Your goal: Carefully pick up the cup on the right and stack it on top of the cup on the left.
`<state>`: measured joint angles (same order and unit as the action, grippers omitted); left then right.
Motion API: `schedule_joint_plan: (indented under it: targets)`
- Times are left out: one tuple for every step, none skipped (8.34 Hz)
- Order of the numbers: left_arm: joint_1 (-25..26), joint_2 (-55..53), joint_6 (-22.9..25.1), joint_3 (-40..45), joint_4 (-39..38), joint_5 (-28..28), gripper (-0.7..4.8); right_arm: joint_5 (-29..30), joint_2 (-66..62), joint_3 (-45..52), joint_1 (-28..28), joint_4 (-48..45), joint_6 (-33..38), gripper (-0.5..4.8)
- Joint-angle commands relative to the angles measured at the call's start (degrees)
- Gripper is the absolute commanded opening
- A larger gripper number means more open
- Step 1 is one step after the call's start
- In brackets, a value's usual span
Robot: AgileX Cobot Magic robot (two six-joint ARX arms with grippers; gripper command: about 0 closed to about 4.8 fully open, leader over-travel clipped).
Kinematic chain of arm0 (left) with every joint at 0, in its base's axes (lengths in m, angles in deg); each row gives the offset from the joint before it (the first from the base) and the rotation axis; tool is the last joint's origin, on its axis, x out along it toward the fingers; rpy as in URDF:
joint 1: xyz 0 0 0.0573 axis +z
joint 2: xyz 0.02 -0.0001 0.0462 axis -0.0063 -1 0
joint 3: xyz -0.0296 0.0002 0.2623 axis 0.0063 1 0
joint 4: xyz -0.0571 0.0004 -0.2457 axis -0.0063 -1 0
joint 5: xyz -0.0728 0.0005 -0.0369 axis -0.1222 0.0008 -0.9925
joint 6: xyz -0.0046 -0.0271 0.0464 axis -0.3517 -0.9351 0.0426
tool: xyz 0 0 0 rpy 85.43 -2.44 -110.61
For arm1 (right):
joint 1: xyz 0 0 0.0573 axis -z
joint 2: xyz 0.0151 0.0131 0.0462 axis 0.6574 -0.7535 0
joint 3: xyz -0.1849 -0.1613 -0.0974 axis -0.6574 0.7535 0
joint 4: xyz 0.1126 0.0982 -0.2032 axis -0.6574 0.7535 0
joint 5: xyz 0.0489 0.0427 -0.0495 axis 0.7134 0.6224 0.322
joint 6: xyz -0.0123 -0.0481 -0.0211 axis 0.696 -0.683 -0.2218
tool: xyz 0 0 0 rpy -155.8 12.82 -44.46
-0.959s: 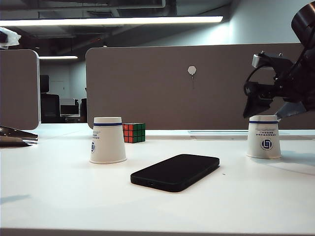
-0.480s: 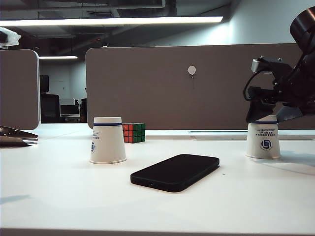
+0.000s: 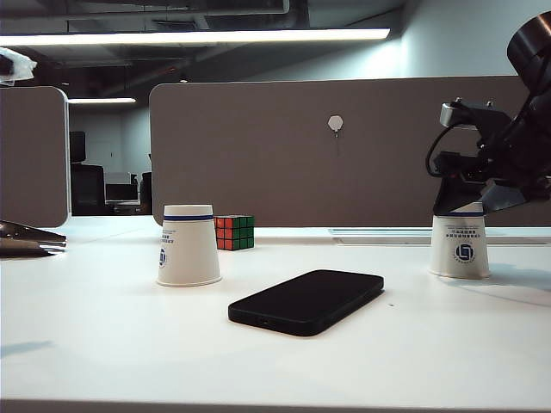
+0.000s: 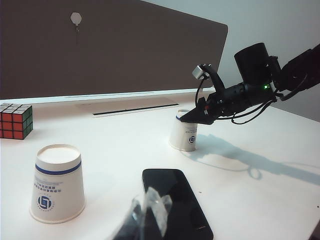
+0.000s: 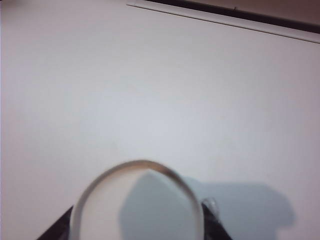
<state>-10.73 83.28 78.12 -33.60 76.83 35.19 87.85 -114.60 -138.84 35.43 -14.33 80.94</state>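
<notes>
- Since a second ago only your right arm has moved: it has come down from above the right cup and now sits over the cup's upturned base.
- Far left, your left gripper is parked low over the desk, near the phone; its jaws are shut on nothing.
- Your target, the left cup, stands upside down in front of the Rubik's cube, well apart from the right cup.
- The phone lies between the two cups; carry low and you could clip it.
- At the right, your right gripper straddles the cup's top, jaws closing but not yet clearly gripping.
- Squeeze too hard and the thin paper wall will likely crumple; lift before the jaws seat and the cup may slip or tip.
</notes>
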Motion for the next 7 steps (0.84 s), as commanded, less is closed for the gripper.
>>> schedule_joint_plan:
  targets:
    - [-0.07, -0.02, 0.42, -0.11, 0.9, -0.11, -0.04, 0.13, 0.17, -0.28, 0.02, -0.81, 0.04, 2.69]
    - [-0.07, -0.02, 0.42, -0.11, 0.9, -0.11, -0.04, 0.11, 0.17, -0.28, 0.02, -0.83, 0.04, 2.73]
    - [-0.07, -0.02, 0.42, -0.11, 0.9, -0.11, -0.04, 0.11, 0.17, -0.28, 0.02, -0.83, 0.04, 3.25]
    - [-0.07, -0.02, 0.42, -0.11, 0.9, -0.11, -0.04, -0.09, 0.17, -0.28, 0.02, -0.87, 0.02, 3.91]
    - [-0.07, -0.02, 0.42, -0.11, 0.9, -0.13, -0.04, -1.03, 0.13, -0.28, 0.02, -0.96, 0.0, 3.92]
    - [-0.07, -0.02, 0.42, -0.11, 0.9, -0.13, -0.04, -1.03, 0.07, -0.28, 0.02, -1.27, 0.0, 3.99]
    - [-0.07, -0.02, 0.42, -0.11, 0.9, -0.13, -0.04, -1.05, -0.44, -0.26, 0.02, -2.16, 0.02, 4.19]
